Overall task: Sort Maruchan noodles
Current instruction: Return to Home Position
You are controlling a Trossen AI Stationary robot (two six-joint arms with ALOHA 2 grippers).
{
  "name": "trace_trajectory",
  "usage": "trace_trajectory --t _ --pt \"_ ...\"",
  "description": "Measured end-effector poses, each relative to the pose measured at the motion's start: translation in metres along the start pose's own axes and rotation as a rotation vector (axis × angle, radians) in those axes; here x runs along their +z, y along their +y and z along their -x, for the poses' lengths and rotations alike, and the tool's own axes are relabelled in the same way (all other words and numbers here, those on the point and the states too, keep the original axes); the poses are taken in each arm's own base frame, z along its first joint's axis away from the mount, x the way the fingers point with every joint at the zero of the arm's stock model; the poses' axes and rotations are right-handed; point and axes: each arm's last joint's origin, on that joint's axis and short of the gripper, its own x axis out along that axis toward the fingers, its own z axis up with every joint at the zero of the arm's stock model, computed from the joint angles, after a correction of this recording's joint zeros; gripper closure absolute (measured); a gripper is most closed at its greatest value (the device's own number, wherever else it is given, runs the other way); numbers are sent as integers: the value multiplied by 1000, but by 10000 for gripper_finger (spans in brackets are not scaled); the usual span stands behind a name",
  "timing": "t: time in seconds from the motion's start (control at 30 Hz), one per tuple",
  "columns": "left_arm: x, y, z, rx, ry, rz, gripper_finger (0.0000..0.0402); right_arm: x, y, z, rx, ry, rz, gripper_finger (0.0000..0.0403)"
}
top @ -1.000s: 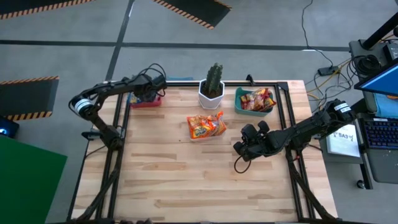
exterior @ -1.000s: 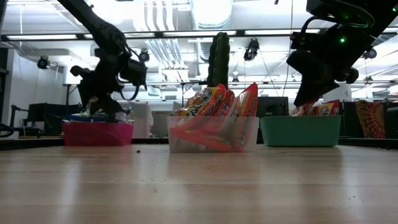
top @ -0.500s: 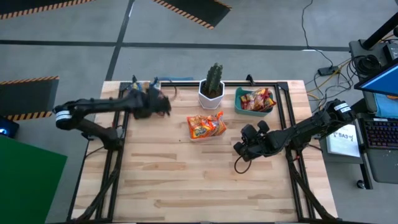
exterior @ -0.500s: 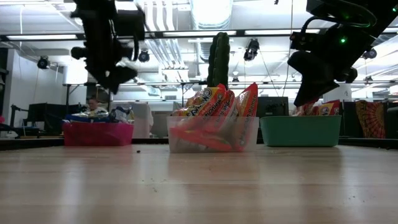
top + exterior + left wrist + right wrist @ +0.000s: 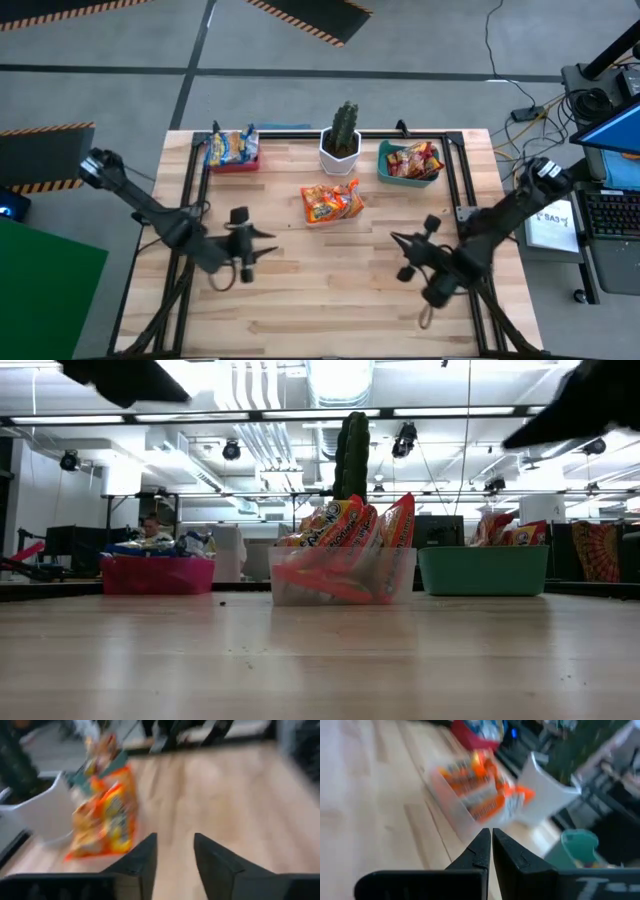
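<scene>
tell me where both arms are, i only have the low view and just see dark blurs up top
Observer: The left gripper hangs over the wooden table's left side.
Operator: and the right one
Observer: The right gripper is over the table's right side, well clear of the teal plastic bin.
Operator: either holding anything
Observer: No. The left fingers are apart and empty, the right fingers closed on nothing.
</scene>
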Motion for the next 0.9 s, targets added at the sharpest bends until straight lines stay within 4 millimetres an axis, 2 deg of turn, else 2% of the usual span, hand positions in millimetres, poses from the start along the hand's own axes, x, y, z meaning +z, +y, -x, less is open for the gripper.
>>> trace_trajectory --t 0.13,0.23,0.4,0.53,0.67,0.9 --pt "-17 7 10 -68 -178 67 348 5 -3 22 77 -69 -39 394" --pt "-33 17 10 -57 -262 63 391 12 -3 29 121 -105 -71 394" --pt "-51 40 6 14 -338 70 388 28 4 26 174 -193 -24 394" --pt "-58 57 3 28 -351 88 398 44 4 13 332 -295 44 394" --pt "-59 71 2 40 -363 105 400 51 -16 -1 457 -434 97 394" --pt "-60 82 3 56 -356 111 401 32 -68 -9 513 -498 -56 394"
